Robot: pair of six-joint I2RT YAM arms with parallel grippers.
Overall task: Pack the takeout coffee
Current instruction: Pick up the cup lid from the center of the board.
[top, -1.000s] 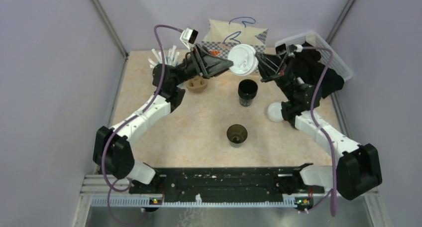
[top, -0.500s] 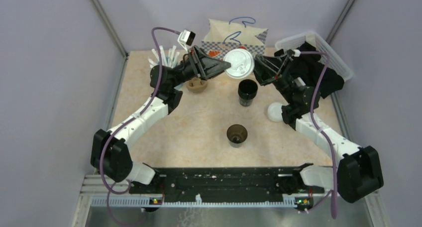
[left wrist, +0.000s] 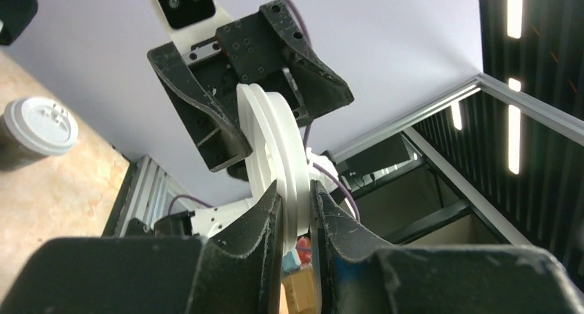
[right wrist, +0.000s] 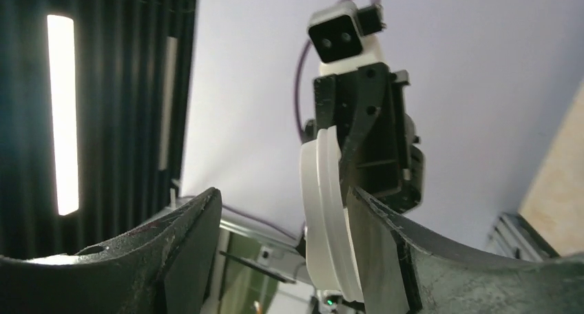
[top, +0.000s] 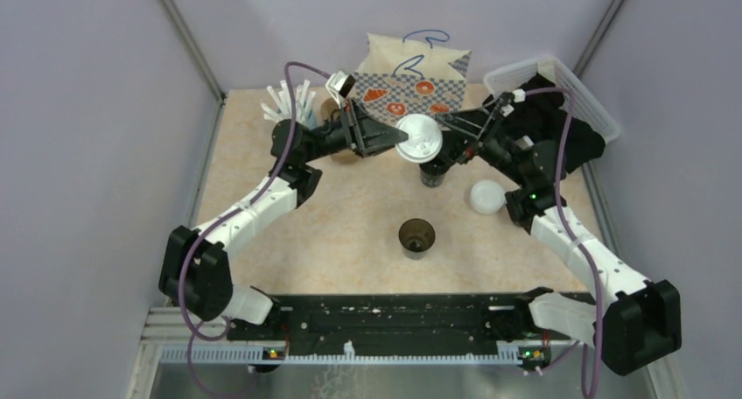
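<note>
A white sip lid (top: pixel 418 138) is held nearly flat above a black open cup (top: pixel 430 175) at the table's middle back. My left gripper (top: pixel 404 136) is shut on the lid's rim (left wrist: pixel 275 142), which is pinched between its fingertips (left wrist: pixel 296 197). My right gripper (top: pixel 448 136) stands open around the lid's other side (right wrist: pixel 327 217); one finger (right wrist: pixel 372 231) is next to the lid and the other is well apart. A second open black cup (top: pixel 416 236) stands nearer the front. A takeout coffee with its lid on (top: pixel 486 196) stands beside the right arm, the same lidded cup (left wrist: pixel 38 128) showing in the left wrist view.
A patterned paper bag (top: pixel 411 71) stands at the back. A light-blue cup of white straws (top: pixel 289 106) is at the back left. A brown pulp carrier (top: pixel 346 152) sits mostly hidden behind the left arm. A white basket (top: pixel 560 80) is at the back right.
The right gripper has opened and let go of the lid. The left gripper has closed on the lid, and both arms have lowered it toward the open cup.
</note>
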